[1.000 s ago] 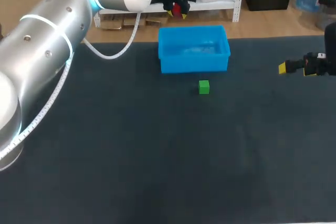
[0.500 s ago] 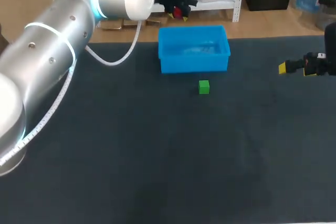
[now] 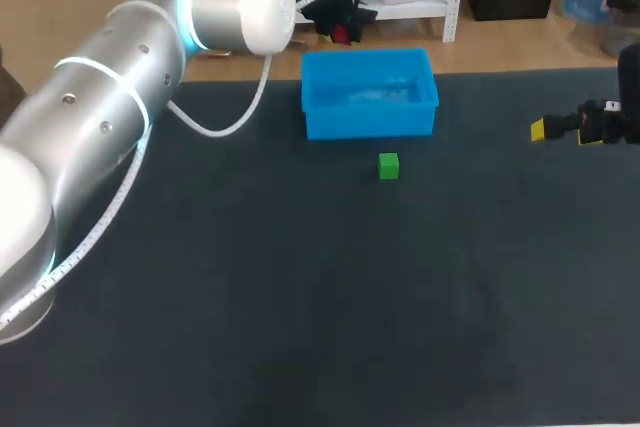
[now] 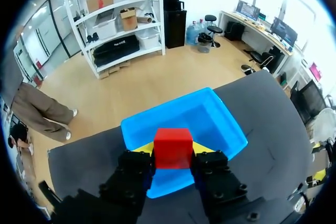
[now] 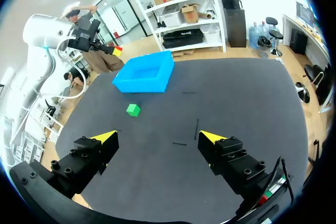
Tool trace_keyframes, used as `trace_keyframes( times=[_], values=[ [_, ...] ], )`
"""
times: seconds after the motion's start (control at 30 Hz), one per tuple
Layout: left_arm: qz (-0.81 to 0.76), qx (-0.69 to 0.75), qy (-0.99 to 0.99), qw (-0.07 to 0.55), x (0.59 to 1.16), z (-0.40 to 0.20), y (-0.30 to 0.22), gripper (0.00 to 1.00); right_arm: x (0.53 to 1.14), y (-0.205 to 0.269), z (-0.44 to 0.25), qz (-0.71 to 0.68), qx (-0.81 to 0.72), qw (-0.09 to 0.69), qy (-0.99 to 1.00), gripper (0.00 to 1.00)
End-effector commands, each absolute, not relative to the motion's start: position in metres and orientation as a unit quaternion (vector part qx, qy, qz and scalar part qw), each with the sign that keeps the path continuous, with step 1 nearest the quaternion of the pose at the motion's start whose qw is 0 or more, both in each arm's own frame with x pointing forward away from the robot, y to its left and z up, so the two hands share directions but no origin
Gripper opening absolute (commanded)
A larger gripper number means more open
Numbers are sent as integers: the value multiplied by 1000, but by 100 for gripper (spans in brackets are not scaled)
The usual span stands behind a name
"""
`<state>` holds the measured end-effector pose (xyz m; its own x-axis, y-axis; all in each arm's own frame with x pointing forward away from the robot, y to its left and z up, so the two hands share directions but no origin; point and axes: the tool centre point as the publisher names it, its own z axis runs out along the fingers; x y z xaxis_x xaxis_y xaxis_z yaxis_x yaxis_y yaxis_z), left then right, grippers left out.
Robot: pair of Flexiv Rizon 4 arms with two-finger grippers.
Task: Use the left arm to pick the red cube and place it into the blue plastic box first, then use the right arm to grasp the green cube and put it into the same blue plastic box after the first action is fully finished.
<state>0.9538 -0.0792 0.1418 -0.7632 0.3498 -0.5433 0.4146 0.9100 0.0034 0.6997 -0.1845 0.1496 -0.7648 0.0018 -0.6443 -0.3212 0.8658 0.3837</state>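
High over the table, our left gripper (image 4: pixel 173 148) clamps the red cube (image 4: pixel 172 141) between its yellow tips, with the blue box (image 4: pixel 223 124) ahead of them.
We should centre the cube over the box's open middle, lower it within the walls, then part the fingers. Our right gripper (image 5: pixel 157 137) hangs wide open and empty, well apart from the green cube (image 3: pixel 389 165).

Bright, even light; faint shadows

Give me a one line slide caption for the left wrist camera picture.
Left hand shut on the red cube, with the blue plastic box directly ahead of it.
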Motion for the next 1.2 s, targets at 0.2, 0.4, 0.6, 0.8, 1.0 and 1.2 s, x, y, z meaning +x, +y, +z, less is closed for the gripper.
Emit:
trace_keyframes(
  times=[0.2, 0.4, 0.6, 0.8, 1.0, 1.2],
  values=[
    [-28, 213, 969, 121, 969, 140, -85, 0, 700, -185, 150, 243, -88, 331, 908, 100],
    [-24, 212, 970, 119, 969, 138, -85, 100, 700, -185, 150, 243, -88, 331, 908, 100],
    [-23, 211, 970, 119, 968, 138, -84, 100, 700, -185, 150, 243, -88, 331, 908, 100],
    [-23, 210, 970, 121, 968, 138, -83, 100, 700, -185, 150, 243, -88, 331, 908, 100],
    [-25, 209, 970, 122, 967, 139, -81, 100, 700, -185, 150, 243, -88, 331, 908, 100],
    [-34, 208, 969, 129, 955, 147, -76, 100, 700, -185, 150, 243, -88, 331, 908, 100]
  ],
)
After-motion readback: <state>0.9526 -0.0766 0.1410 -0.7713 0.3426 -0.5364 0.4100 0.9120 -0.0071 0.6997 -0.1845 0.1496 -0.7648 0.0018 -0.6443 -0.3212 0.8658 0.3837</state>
